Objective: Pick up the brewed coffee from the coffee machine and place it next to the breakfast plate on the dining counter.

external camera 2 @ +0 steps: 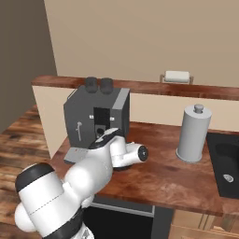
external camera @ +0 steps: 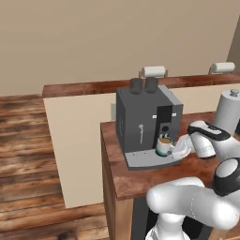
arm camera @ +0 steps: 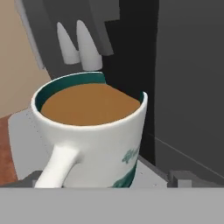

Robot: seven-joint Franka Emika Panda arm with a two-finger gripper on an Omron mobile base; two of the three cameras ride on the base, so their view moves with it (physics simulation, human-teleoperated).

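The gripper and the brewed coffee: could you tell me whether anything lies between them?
Nothing: in the hand view the brewed coffee on the coffee machine sits right before the open gripper, handle toward it.

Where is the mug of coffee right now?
In the left base view, the mug sits on the coffee machine's drip tray, under the spouts, just left of the gripper.

A white canister [external camera 2: 193,133] stood upright on the brown counter [external camera 2: 158,175], near a dark sink [external camera 2: 228,168]. Behind, a wooden ledge [external camera: 93,87] carried two white rolls [external camera: 153,71].
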